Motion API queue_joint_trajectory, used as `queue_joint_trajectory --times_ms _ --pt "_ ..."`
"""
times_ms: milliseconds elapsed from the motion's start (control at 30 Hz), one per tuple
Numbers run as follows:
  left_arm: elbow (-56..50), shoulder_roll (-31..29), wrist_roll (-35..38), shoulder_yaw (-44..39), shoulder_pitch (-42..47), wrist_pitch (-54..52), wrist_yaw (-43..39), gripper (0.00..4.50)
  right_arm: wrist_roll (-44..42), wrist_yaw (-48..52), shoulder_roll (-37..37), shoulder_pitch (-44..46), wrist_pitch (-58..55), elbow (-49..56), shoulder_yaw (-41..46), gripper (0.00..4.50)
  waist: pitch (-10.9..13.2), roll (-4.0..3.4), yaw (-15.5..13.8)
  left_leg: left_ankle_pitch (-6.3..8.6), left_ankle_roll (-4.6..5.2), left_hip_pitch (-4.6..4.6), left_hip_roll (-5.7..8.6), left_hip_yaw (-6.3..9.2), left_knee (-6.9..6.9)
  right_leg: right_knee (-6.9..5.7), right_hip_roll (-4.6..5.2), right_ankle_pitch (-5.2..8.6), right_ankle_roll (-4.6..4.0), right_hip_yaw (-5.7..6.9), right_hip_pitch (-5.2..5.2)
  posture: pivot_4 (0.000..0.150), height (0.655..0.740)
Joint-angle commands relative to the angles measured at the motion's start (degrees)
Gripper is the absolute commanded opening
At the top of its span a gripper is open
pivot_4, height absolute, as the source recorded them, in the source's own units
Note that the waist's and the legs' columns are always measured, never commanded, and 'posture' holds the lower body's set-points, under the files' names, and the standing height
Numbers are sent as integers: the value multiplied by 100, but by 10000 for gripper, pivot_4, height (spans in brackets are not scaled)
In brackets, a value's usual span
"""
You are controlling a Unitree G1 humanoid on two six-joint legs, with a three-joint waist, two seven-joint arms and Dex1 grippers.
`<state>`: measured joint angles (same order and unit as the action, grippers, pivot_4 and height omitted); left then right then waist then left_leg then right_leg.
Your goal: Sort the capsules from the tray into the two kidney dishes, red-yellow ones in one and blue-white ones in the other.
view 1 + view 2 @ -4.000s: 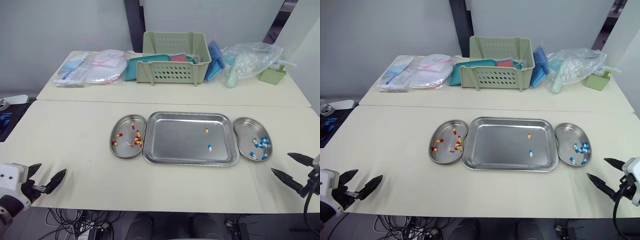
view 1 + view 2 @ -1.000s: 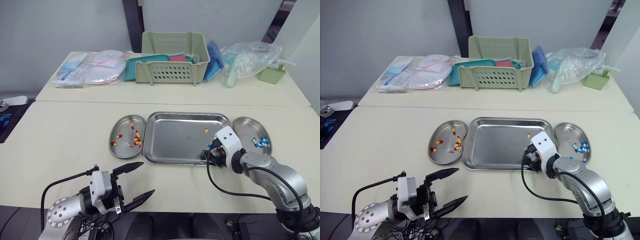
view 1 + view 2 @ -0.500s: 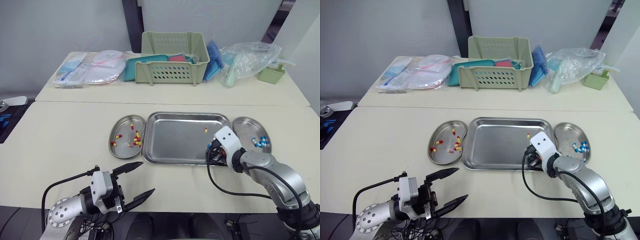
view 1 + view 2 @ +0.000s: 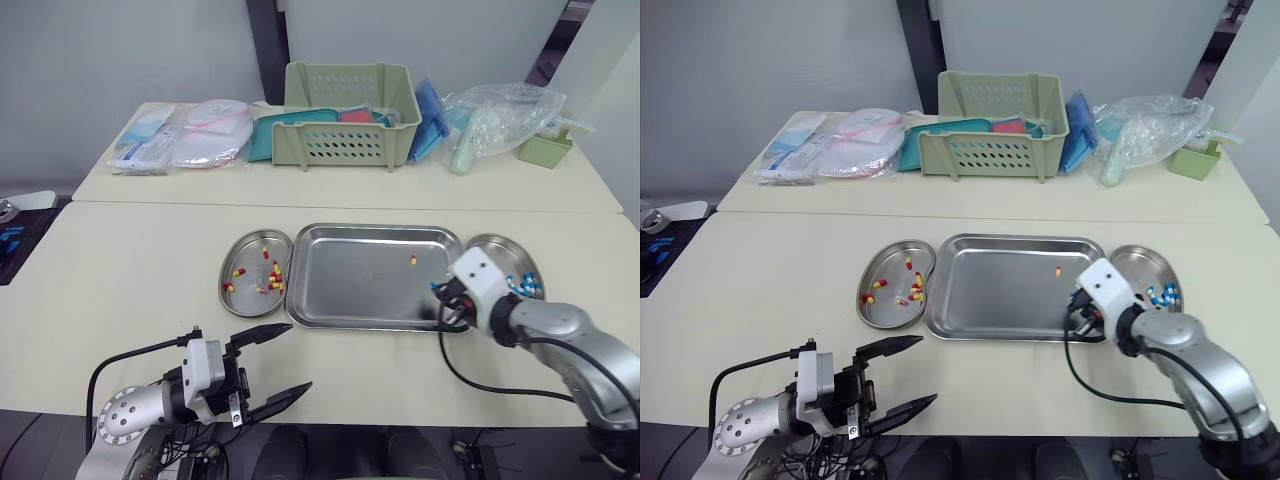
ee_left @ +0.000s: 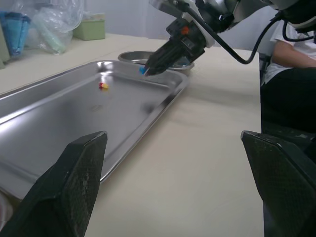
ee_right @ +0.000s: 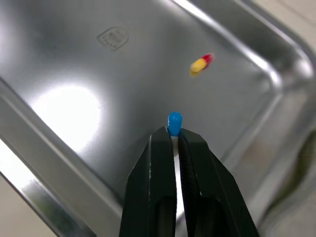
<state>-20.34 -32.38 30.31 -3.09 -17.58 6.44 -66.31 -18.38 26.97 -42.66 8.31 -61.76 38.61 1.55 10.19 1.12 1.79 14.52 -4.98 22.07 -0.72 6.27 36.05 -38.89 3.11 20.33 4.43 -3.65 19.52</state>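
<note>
While in tray [image 4: 350, 285], one red-yellow capsule [image 4: 413, 260].

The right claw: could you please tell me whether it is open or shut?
Shut on the blue-white capsule. The fingers of the right claw press together, the capsule's blue end poking out between them, over the tray.

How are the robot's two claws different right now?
The left claw is wide open and empty; the right claw is pinched shut on a blue-white capsule. The left claw hangs at the front edge of the table, while the right claw is over the right end of the tray. Both have two black fingers.
</note>
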Motion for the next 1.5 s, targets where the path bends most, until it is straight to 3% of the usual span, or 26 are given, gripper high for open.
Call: queue_joint_trajectory --times_ms 33,167,467,500,767,900,1200,1333,1500 --pt "-69 -22 140 91 144 74 -196 45000 -177 229 -221 -366 -60 228 1029 257 2 -1 -9 0 0 0 0 0 0 0 0 0 0 0 0 1500 7400" --pt "-79 46 175 221 295 21 -242 45000 -92 424 -548 -907 6 -2 1762 257 4 -3 -17 0 0 2 3 -2 1 1 1 0 0 0 -2 1500 7400" --pt "-14 175 231 264 421 116 -242 45000 -70 247 -411 -1037 222 -339 2046 257 6 -7 13 0 1 -4 -1 -6 0 -4 -1 0 0 -5 -2 1500 7400" --pt "-22 185 233 262 442 101 -221 45000 -65 240 -397 -1045 255 -351 2065 6179 6 -7 5 0 1 -3 0 -6 0 -3 -1 0 0 -6 -2 1500 7400" --pt "-104 258 205 211 538 -33 65 45000 -84 347 -391 -1109 569 -485 2314 25928 7 -6 3 0 1 -2 0 -5 0 -2 -1 0 0 -5 -2 1500 7400" --pt "-267 197 274 -144 517 -497 772 45000 86 616 -435 -1506 1452 -519 2445 37372 8 -4 -2 0 1 -2 1 -5 1 0 0 0 1 -4 -3 1500 7400" --pt "-360 -37 210 -1893 122 -1708 2664 45000 82 1939 -37 -2813 4318 -866 2737 37372 10 -1 7 0 1 -10 -1 -3 0 -1 0 0 1 -3 -12 1500 7400" --pt "426 -230 17 -2742 -178 -1558 2621 45000 -176 2693 16 -3265 5160 -1393 3046 37372 11 1 6 0 0 -12 0 -5 0 2 0 0 1 -3 -15 1500 7400" --pt "1274 -378 4 -3235 -499 -1501 2326 45000 -297 3111 -50 -3472 5545 -2016 3253 37372 14 10 4 0 0 -20 0 -5 -2 2 0 1 0 -2 -21 1500 7400"
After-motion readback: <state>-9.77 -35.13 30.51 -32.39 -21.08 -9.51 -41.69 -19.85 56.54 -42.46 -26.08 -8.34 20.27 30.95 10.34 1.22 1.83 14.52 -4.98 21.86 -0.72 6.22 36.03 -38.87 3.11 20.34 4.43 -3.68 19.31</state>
